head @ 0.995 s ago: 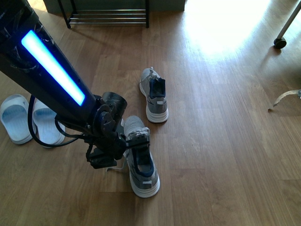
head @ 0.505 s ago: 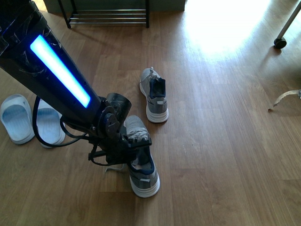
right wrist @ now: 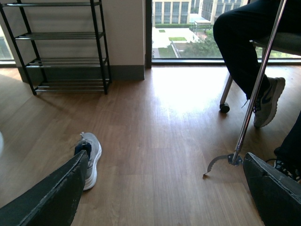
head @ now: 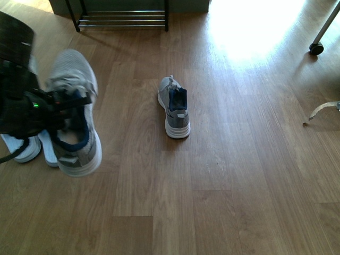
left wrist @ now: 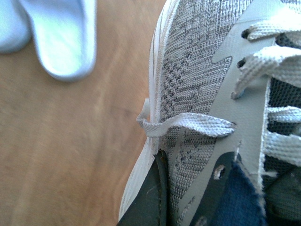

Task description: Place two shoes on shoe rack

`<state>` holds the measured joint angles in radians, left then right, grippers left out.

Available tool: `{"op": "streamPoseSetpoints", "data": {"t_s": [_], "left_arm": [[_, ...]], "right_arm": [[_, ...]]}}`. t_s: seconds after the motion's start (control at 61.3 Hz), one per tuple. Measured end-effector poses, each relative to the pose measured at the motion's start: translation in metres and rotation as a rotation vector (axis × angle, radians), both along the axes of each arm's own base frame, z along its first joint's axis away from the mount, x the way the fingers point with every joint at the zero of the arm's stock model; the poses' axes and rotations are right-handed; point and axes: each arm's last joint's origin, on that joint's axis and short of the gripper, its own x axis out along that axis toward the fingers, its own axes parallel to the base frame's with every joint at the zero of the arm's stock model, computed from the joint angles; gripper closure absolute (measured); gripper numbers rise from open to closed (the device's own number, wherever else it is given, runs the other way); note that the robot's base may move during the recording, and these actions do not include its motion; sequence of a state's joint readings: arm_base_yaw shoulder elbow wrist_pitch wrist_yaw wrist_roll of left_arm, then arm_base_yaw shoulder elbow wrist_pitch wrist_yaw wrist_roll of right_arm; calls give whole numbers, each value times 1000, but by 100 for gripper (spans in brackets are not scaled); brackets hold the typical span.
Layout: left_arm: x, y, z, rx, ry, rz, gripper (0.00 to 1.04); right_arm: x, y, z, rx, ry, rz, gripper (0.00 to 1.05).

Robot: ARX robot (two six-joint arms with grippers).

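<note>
Front view showed the grey knit lace-up sneaker with white sole (head: 74, 79) held off the wooden floor (head: 239, 175) by the left gripper (head: 56, 111), its jaws pinching the collar. The toe pointed to the black-framed shoe rack with silver rods (head: 122, 18), well ahead. The right gripper (right wrist: 164, 162) was spread and empty, and no brand was readable.

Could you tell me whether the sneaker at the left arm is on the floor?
Off the floor: the left pincer holds the sneaker in the air, above the sandals.
</note>
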<state>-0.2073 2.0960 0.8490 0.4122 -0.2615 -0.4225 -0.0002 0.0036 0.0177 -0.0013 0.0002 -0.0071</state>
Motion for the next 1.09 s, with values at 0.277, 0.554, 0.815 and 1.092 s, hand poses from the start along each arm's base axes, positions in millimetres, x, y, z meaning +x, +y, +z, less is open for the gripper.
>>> {"op": "streamPoseSetpoints", "data": {"t_s": [0.277,0.554,0.815,1.092], "left_arm": [[-125,11,73,177,-123,61,103],[-204,-8,108,283,-328,-75,103],[-207,-9,112,291,-357,-77,103],[-208,-9,112,290,-355,-86,103]], "right_arm": [[0,0,0,0,0,0,9],[0,0,0,0,0,0,9],[0,0,0,0,0,0,9],[0,0,0,0,0,0,9]]}}
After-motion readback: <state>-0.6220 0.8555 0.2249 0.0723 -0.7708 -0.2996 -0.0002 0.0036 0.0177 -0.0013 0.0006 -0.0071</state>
